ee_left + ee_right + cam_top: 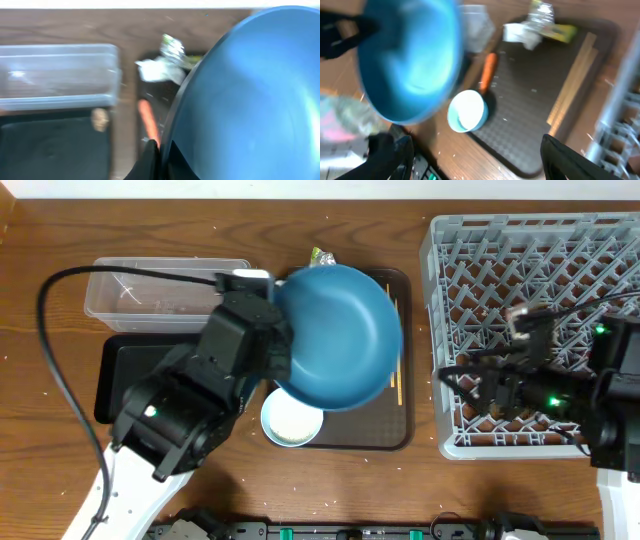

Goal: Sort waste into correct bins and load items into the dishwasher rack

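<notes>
Left hand (280,342) clamped on the blue dish (340,335) rim — dish to its right; right hand (470,385) spread apart.

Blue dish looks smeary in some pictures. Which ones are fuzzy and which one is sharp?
Overhead view: sharp, the blue dish has a crisp edge. Left wrist view: soft all over, with the clear tub and orange stick blurred. Right wrist view: smeared most, the dish's edge streaks and the white bowl is fuzzy.
</notes>
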